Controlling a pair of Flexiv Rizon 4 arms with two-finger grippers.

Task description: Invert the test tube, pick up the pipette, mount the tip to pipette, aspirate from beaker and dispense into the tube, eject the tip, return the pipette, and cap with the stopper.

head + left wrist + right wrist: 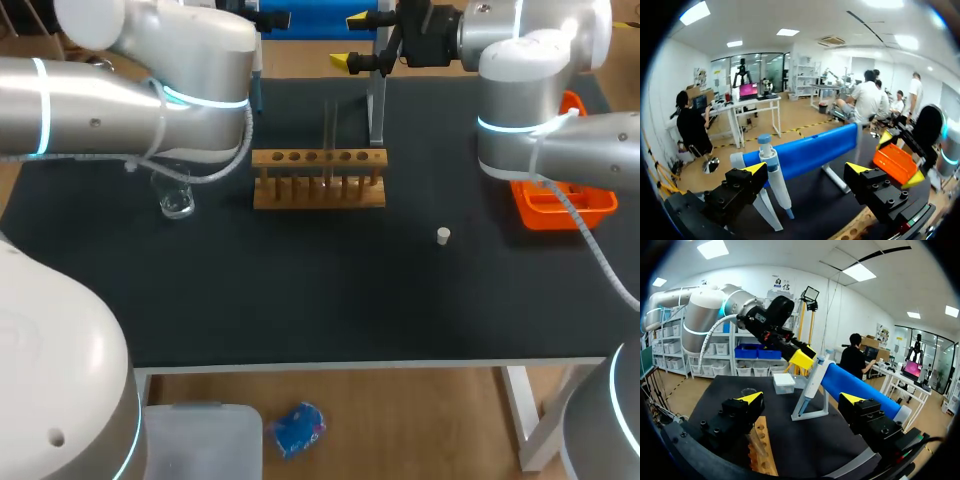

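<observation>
One glass test tube point(330, 140) stands upright in the wooden rack point(320, 180) near the middle of the black table point(300, 300). Its mouth is up, and it sits in one of the middle holes. The pipette point(775, 175) hangs on its white stand point(810, 410) behind the rack, towards the far edge of the table.

My left gripper point(806, 170) is up by that stand. Its jaws are spread wide and hold nothing. The pipette is just ahead of them, closer to one finger than to the other, and I cannot tell whether that finger touches it.

My right gripper point(801, 399) faces the same stand from the other side. Its jaws are also wide apart and empty. From my right wrist, the stand and pipette are ahead of the gripper, the rack lies under and beside one finger, and one yellow tip of my left gripper is right beside the top of the pipette.

The white stopper point(443, 236) lies alone on the table to the right of the rack, well apart from it. The glass beaker point(177, 200) stands to the left of the rack, below my left arm. An orange bin point(560, 205) sits at the right edge of the table, partly hidden by my right arm. A small white box point(784, 382) sits on the table beyond the stand.
</observation>
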